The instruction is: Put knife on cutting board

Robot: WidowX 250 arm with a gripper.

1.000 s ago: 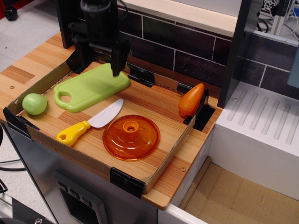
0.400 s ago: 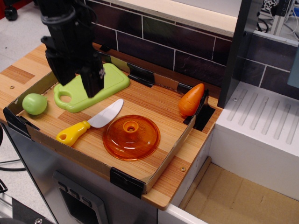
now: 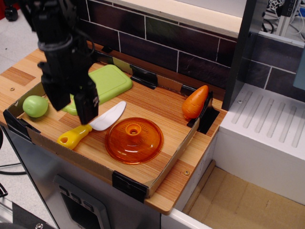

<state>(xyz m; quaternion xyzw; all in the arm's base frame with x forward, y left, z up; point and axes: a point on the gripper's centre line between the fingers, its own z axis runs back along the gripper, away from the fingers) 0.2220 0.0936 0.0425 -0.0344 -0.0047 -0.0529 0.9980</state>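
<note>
Gripper point(image 3: 71, 110) open, empty, hovering over the knife's yellow handle point(image 3: 71, 136). Knife point(image 3: 91, 126) just below it: looks light, rigid, smooth plastic; best grabbed across the chunky handle. Cutting board point(image 3: 110, 81) just behind the gripper.

Even, fairly bright indoor light falls from above, leaving only soft, short shadows on the wooden surface point(image 3: 157, 102). The orange lid point(image 3: 134, 140) carries small pale glints on its dome, and the carrot point(image 3: 195, 102) shows a faint sheen. The black arm point(image 3: 59, 52) reads as a dark, slightly blurred mass with little detail. Overall sharpness is modest, and the far corners look soft.
</note>
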